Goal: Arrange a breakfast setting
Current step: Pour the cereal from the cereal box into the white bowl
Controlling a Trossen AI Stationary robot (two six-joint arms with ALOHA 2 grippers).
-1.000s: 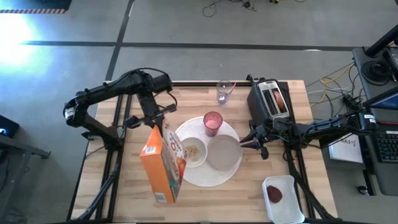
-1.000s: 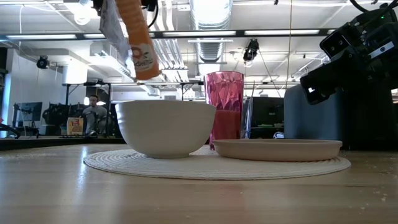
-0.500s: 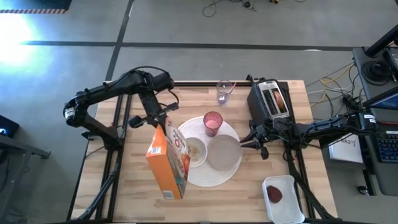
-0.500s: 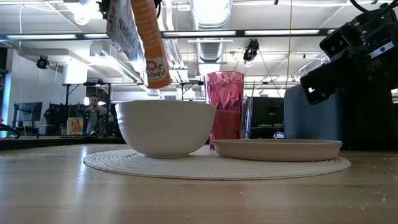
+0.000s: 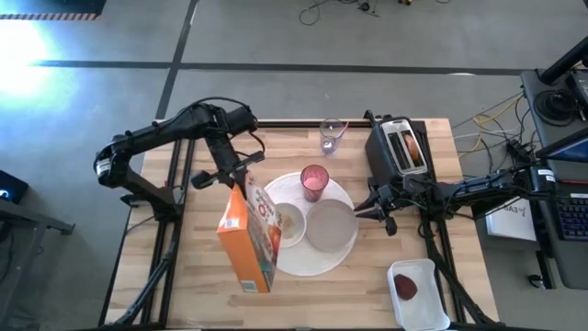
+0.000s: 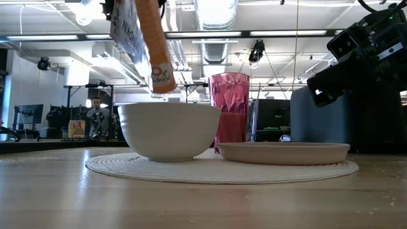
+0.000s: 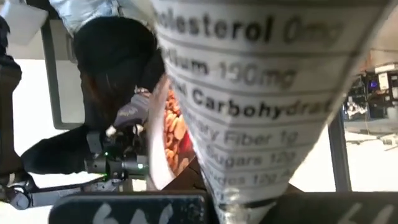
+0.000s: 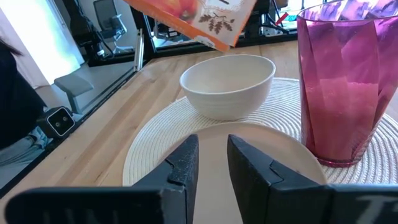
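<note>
My left gripper (image 5: pixel 237 176) is shut on an orange cereal box (image 5: pixel 248 237), held tilted high over the small white bowl (image 5: pixel 287 223). The bowl, the small pale plate (image 5: pixel 331 227) and the pink cup (image 5: pixel 314 182) stand on the big round white placemat (image 5: pixel 310 262). The box's lowest corner (image 6: pixel 162 83) hangs just above the bowl (image 6: pixel 168 130). My right gripper (image 8: pixel 211 152) is narrowly open and empty at the big placemat's right edge (image 5: pixel 367 210). The dark-red fruit (image 5: pixel 406 287) lies on the white tray. No spoon shows. My left gripper holds the cereal box by its far end (image 5: pixel 243 188), coming from the table's far left. The box's nutrition panel (image 7: pixel 261 112) fills the wrist view and hides the fingers' place of contact. The box is lifted clear, tilted, its lower corner over the bowl.
A clear glass (image 5: pixel 331 136) stands at the far edge. A toaster (image 5: pixel 400 147) with something brown in one slot stands at the far right. The white tray (image 5: pixel 432 308) lies at the near right corner. Bare wood shows at the near left.
My left gripper has hardly moved with the cereal box. The box has tipped steeper, and its lower corner has come down closer over the bowl.
</note>
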